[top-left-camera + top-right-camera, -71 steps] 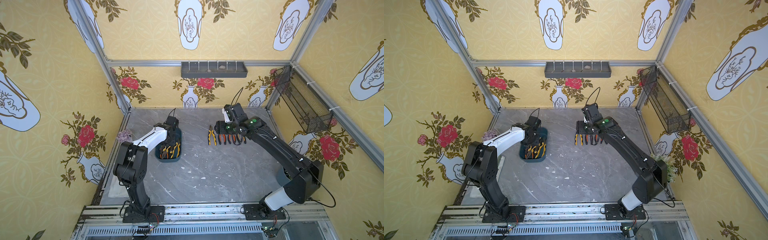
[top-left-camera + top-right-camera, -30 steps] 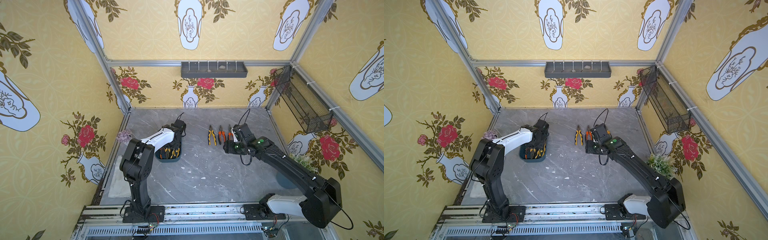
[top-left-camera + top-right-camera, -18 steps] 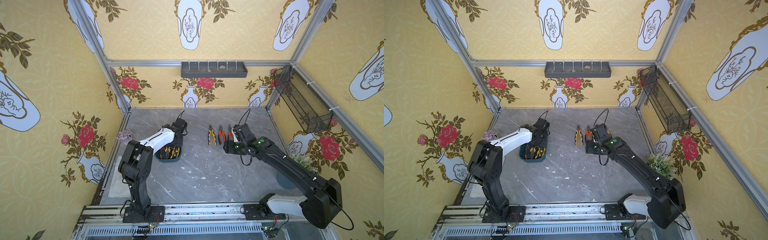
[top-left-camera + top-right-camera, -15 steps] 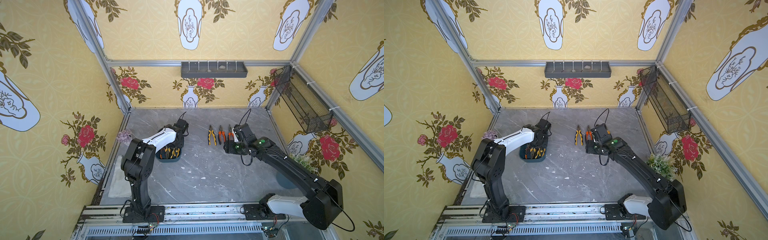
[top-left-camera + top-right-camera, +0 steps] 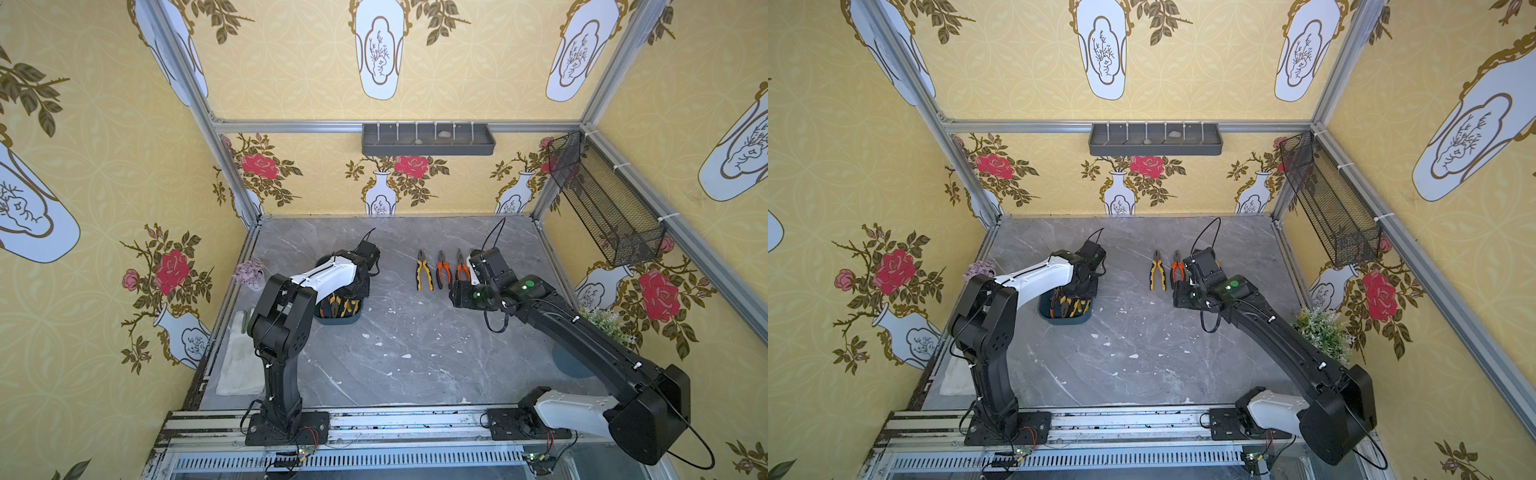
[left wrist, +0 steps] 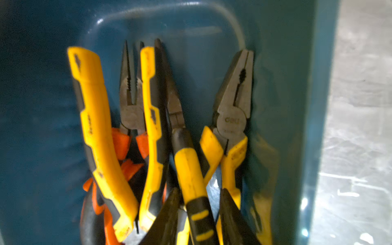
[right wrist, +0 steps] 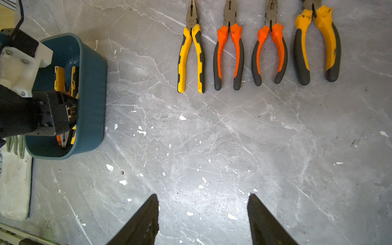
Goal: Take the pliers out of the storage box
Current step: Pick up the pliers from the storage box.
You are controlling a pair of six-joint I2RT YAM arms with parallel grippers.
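Left gripper: the left gripper (image 6: 200, 191) is down inside the storage box (image 6: 286, 84). Its dark fingers (image 6: 167, 216) straddle the yellow-and-black handle of the long-nose pliers (image 6: 188, 169). They are closing but only flank it, not yet clamping it.
Crowding the grip: the combination pliers (image 6: 232, 110) lean on the box wall on one side. On the other side, the yellow-handled pliers (image 6: 97, 131) lie across the orange-handled pliers (image 6: 131, 106).
Right gripper: the right gripper (image 7: 203, 220) is released, its fingers spread wide. It is raised above the desk (image 7: 212, 137), on the near side of the row and well apart from the box.
Row on the desk: four pliers lie side by side, not touching, noses toward the back wall. They are the yellow pair (image 7: 192, 57), the first orange pair (image 7: 229, 55), the second orange pair (image 7: 269, 53) and the larger amber pair (image 7: 317, 46). The right arm hides part of the row in both top views.
Count: four pliers are out and at least four are in the box, where overlap hides the exact number.
Containers: the storage box shows in both top views (image 5: 353, 318) (image 5: 1065, 320), on the desk's left part, holding pliers and the left gripper. The grey tray (image 5: 428, 141) on the back wall holds two small pale lumps. What the mesh basket (image 5: 602, 203) on the right wall holds cannot be told.
Edges: a small plant (image 5: 1320, 328) stands by the right wall.
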